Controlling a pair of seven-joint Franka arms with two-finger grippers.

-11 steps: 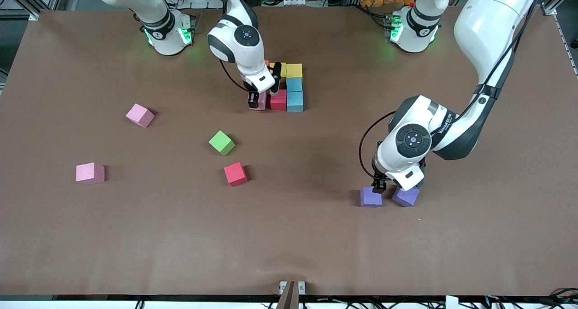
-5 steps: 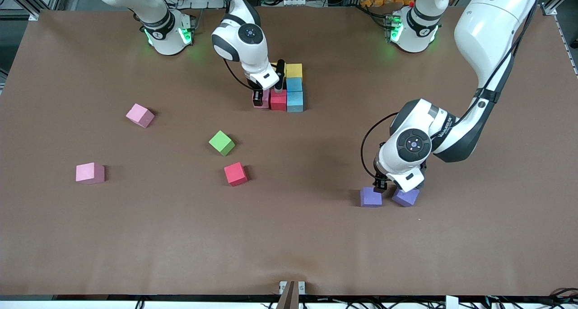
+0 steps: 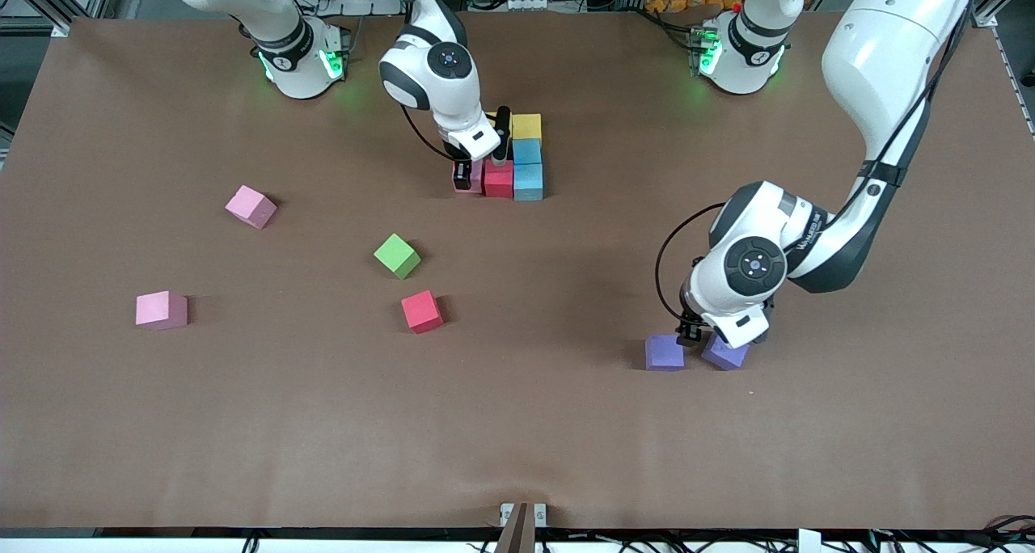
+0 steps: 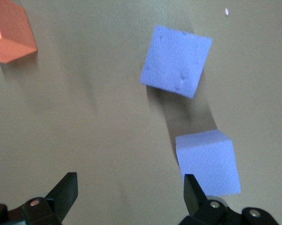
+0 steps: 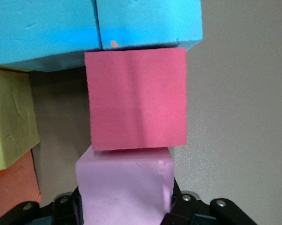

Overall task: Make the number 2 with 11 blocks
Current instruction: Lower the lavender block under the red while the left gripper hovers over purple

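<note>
Moved: my left gripper [image 3: 702,336] has shifted a little toward the tilted purple block [image 3: 724,352]; my right arm stayed put.
Around: loose pink [image 3: 251,206], pink [image 3: 161,310], green [image 3: 397,255] and red [image 3: 422,310] blocks lie well apart, nearer the front camera than the stack.
Left gripper: spread wide, empty, hovering above the gap between the two purple blocks; second purple block [image 3: 665,352] just beside.
Right gripper [image 3: 482,169]: clamped on a pink block [image 5: 124,185], touching the red block [image 5: 135,98] of the number 2 [image 3: 517,161].
Writing: none I can read.
</note>
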